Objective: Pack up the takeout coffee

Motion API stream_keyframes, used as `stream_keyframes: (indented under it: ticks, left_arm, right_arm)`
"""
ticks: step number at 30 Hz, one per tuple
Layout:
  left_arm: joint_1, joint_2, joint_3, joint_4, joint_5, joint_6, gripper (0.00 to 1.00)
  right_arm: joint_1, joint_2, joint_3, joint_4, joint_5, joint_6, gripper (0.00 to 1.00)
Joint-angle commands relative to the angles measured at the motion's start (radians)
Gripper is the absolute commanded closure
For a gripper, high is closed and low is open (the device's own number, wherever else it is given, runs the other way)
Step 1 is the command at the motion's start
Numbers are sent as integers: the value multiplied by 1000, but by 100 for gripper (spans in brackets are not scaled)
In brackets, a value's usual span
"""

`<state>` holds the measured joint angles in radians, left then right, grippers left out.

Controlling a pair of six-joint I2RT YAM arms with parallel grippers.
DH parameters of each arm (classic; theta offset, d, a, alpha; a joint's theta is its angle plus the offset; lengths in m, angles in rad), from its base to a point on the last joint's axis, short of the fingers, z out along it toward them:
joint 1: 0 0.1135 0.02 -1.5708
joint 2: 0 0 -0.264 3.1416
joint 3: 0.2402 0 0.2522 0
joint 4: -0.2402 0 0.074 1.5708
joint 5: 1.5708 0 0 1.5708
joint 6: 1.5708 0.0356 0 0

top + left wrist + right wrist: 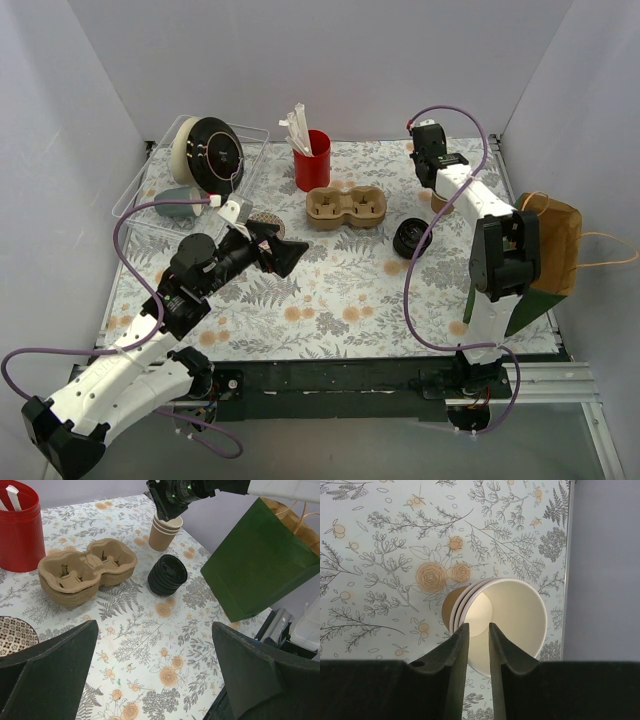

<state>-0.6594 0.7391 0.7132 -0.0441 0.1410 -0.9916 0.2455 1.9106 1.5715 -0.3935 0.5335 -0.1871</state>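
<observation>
A stack of brown kraft paper cups (pixel 505 615), white inside and lidless, stands near the table's far right edge; it also shows in the left wrist view (pixel 164 534) and the top view (pixel 440 203). A stack of round black lids (pixel 412 238) (pixel 167 574) lies apart, in front and to the left of the cups. My right gripper (pixel 479 630) (pixel 437 172) hovers over the top cup's near-left rim. Its jaws stand a narrow gap apart with nothing between them. My left gripper (pixel 155 680) (pixel 285 255) is wide open and empty above the cloth at centre left.
A moulded pulp two-cup carrier (pixel 346 207) (pixel 87 572) sits mid-table. A red cup of stirrers (pixel 312 160) stands behind it. A green and brown paper bag (pixel 548 250) (pixel 260 565) lies at the right edge. A clear bin (pixel 150 180) holds plates and a grey-blue mug (pixel 180 206). A patterned bowl (pixel 15 632) is near my left gripper.
</observation>
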Motion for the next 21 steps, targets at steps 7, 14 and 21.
stream_keyframes:
  ticks: [7, 14, 21]
  left_arm:
    - [-3, 2, 14, 10, 16, 18, 2]
    - [-3, -4, 12, 9, 9, 19, 2]
    - [-3, 3, 14, 9, 14, 18, 2]
  right_arm:
    - [5, -7, 74, -2, 14, -14, 69]
    - [5, -15, 88, -34, -58, 20, 69]
    - [2, -4, 55, -28, -55, 23, 72]
